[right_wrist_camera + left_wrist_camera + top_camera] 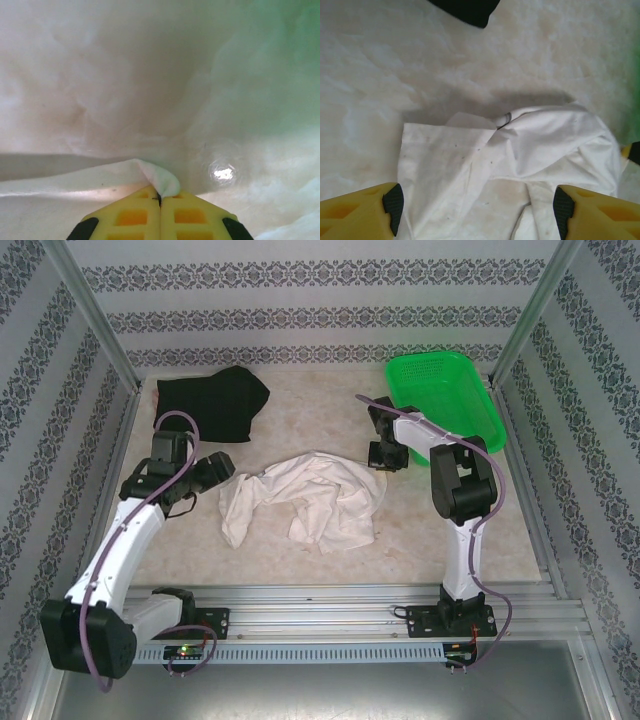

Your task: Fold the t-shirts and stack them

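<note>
Right gripper (160, 199) clamped an edge of the crumpled cream shirt (310, 502) at the centre of the table (300, 430), left gripper (479, 210) gaped over its other side, wanting a clean corner bite before pulling taut

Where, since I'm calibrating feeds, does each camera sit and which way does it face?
Top external: above and behind, looking down at the table, white t-shirt, black t-shirt, green basket; both arms show.
Left wrist: looks down past open left fingers at the white t-shirt.
Right wrist: looks low along shut right fingers pinching a white t-shirt edge.
Shared: all show the white t-shirt.
</note>
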Controlling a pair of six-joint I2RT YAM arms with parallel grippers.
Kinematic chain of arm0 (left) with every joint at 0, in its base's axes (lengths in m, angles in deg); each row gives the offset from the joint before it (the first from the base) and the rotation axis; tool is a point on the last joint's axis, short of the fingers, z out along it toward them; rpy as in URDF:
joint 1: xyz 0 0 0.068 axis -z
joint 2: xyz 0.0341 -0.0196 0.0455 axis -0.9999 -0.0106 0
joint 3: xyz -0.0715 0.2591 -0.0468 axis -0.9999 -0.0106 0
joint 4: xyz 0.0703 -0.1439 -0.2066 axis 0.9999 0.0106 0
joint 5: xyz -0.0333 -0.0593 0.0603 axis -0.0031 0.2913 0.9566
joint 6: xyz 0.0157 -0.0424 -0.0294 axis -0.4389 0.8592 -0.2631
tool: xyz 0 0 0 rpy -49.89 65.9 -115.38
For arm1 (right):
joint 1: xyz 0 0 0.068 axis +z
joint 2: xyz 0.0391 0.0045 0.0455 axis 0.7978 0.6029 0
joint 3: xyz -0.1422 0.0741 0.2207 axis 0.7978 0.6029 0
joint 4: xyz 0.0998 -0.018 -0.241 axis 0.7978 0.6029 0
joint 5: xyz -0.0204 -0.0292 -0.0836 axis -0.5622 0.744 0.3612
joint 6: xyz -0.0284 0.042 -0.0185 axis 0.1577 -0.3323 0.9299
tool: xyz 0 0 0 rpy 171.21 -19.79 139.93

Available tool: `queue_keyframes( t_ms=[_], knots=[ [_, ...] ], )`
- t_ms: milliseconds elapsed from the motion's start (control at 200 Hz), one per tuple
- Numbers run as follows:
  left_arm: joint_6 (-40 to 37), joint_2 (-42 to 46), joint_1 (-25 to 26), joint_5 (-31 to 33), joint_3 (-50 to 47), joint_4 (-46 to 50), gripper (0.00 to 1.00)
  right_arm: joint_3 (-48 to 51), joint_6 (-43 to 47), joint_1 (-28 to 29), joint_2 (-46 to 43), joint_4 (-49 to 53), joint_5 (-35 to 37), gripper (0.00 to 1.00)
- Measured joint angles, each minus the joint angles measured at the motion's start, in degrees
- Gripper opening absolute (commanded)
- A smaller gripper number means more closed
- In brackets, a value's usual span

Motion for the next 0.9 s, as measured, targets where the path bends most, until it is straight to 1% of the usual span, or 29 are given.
queue_keyframes(
  t_ms=[130,195,250,370,485,610,694,899],
  knots=[
    [-2.91,-5.49,-0.24,-1.86,0.04,0.33,0.76,3.26,-0.04,0.00,-3.85,-1.90,0.42,0.00],
    [-3.45,-8.48,-1.49,-2.60,-0.04,0.66,0.75,4.85,-0.02,-0.02,-6.38,-2.64,0.39,0.00],
    [-3.30,-9.90,-3.80,-3.45,-1.18,0.00,0.75,5.90,0.07,-0.02,-8.68,-3.04,0.37,0.00],
    [-1.97,-10.16,-9.38,-5.55,-5.07,-2.14,0.73,7.04,0.61,-0.02,-11.72,-3.91,0.33,0.00],
    [0.09,-12.07,-12.87,-10.12,-7.15,-7.10,0.66,8.33,1.09,-0.02,-12.79,-4.48,0.11,0.00],
    [1.86,-16.50,-14.12,-14.95,-7.80,-12.94,0.61,9.75,1.29,-0.02,-13.05,-4.61,-0.44,0.00],
    [2.84,-19.26,-14.73,-17.44,-8.87,-16.83,0.61,9.94,1.33,-0.02,-13.16,-4.61,-0.94,0.00],
    [3.98,-25.40,-15.10,-19.56,-9.46,-22.12,0.61,9.94,1.51,-0.02,-13.97,-4.59,-1.40,0.00]
  ],
)
